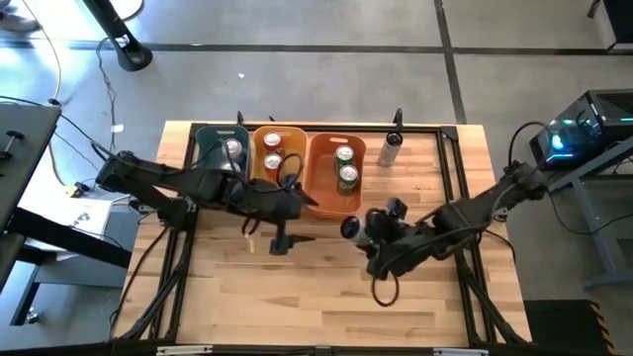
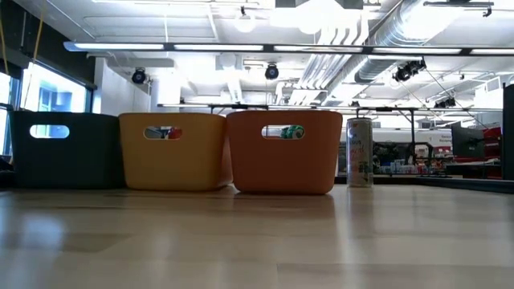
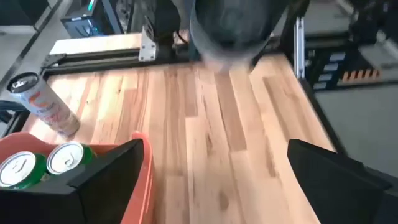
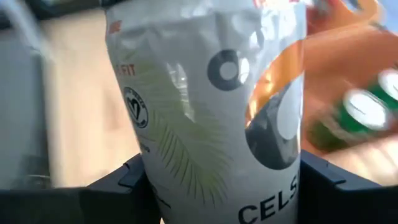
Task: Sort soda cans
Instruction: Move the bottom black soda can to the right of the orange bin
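My right gripper [image 1: 368,230] is shut on a silver-white soda can [image 4: 217,112], in the air over the table's middle right, near the orange bin [image 1: 318,188]. My left gripper [image 3: 211,180] is open with nothing between its fingers, beside the orange bin's near left corner. Two green cans [image 1: 345,166] stand in the orange bin, two red cans [image 1: 273,153] in the yellow bin [image 1: 259,170], and one silver can [image 1: 233,150] in the dark teal bin [image 1: 208,143]. Another silver can [image 1: 390,148] stands upright on the table, right of the orange bin. My right gripper pinches the can's printed side wall [image 4: 186,186] between its two fingers [image 4: 121,183], one on each side of the body. The can is lifted clear of the table and tilted, one end [image 1: 349,228] toward the table's left.
The three bins stand in a row along the far edge, touching each other. A black frame [image 1: 455,198] runs around the wooden table top. Bare wood [image 1: 297,297] lies toward the near edge. Cables hang from both arms.
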